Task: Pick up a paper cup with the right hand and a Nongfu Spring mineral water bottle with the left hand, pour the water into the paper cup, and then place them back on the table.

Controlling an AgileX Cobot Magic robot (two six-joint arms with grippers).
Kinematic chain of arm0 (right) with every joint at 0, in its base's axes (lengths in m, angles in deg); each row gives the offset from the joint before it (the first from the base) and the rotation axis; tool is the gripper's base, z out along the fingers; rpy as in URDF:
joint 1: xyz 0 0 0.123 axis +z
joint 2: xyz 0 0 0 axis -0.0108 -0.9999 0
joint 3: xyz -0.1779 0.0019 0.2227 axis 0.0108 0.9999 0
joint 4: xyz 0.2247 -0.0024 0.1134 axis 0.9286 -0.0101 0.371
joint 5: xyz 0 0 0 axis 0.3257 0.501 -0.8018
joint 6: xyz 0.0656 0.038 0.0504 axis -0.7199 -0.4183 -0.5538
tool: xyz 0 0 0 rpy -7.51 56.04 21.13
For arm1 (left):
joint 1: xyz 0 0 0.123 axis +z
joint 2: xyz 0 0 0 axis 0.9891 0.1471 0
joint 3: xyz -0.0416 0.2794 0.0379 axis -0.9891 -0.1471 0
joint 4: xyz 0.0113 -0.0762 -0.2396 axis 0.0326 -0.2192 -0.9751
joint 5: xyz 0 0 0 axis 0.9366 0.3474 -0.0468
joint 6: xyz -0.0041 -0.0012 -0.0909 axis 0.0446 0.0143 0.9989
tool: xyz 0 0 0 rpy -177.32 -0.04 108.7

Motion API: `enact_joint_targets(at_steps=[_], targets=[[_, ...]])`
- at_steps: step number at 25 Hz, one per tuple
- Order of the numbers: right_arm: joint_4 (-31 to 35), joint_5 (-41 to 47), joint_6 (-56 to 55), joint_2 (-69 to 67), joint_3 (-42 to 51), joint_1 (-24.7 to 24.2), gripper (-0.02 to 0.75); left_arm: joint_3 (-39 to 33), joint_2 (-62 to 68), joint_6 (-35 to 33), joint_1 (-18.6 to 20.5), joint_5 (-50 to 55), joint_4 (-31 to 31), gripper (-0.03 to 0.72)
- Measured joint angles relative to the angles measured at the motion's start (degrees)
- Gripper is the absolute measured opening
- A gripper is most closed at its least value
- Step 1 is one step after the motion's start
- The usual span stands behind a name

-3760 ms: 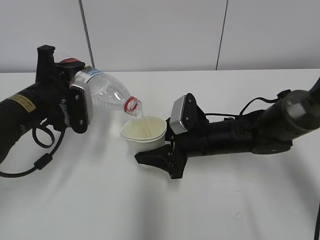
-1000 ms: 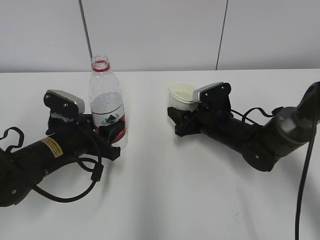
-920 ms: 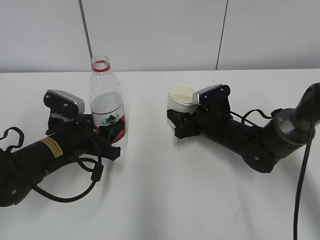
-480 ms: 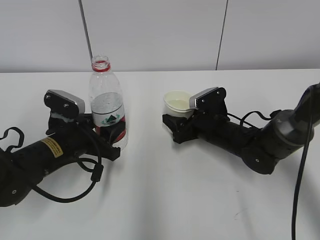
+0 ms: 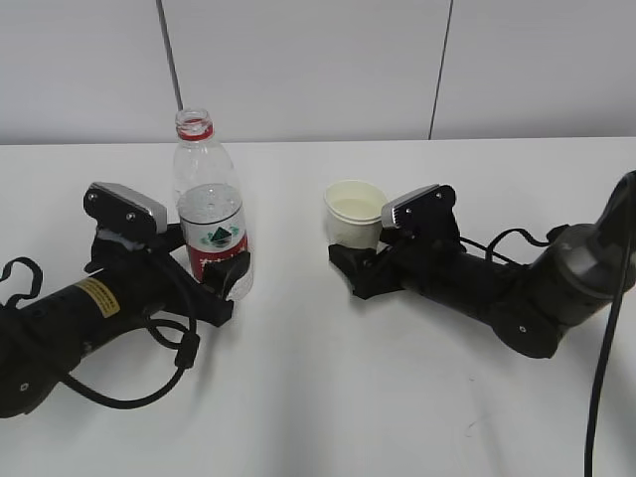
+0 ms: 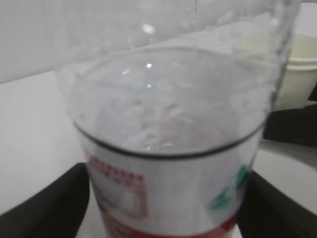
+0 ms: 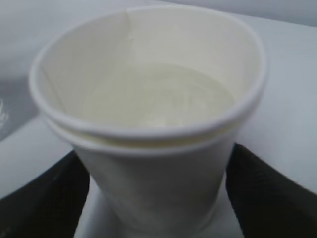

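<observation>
Exterior: paper cup [image 5: 354,213] stood upright on the table [image 5: 328,397], as it had half a second before; bottle [image 5: 210,204] stood upright at left. Pouring and set-down looked done.

Left wrist: left hand [image 6: 163,208] fingers flanked the bottle's label, gaps visible, apparently released.

Right wrist: right hand [image 7: 153,198] fingers beside the cup base (water inside); grip state unclear.
</observation>
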Motion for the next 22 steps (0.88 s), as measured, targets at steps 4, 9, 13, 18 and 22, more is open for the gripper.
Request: enact_joint_targets(at_steps=[4,9,13,18,22], targets=[[3.2,0.2,1.5,2.9,4.7,0.0,0.642,-2.4,-0.8,-0.4,0.0,0.1,-1.2,0.561],[6.2,-0.4,2.6,6.6,10.2,0.0,0.631,-6.3,-3.3,-0.5,0.0,0.1,-2.5,0.564],[10.8,-0.6,5.8,8.2,12.9,0.0,0.620,-9.8,-5.6,-2.7,0.0,0.0,-5.2,0.564],[18.7,-0.8,7.3,8.6,14.0,-1.3,0.605,-12.0,-7.9,-7.6,0.4,0.1,-15.3,0.565],[22.1,-0.8,7.4,8.6,14.0,-5.3,0.596,-12.0,-8.2,-9.2,3.8,0.0,-18.4,0.565]])
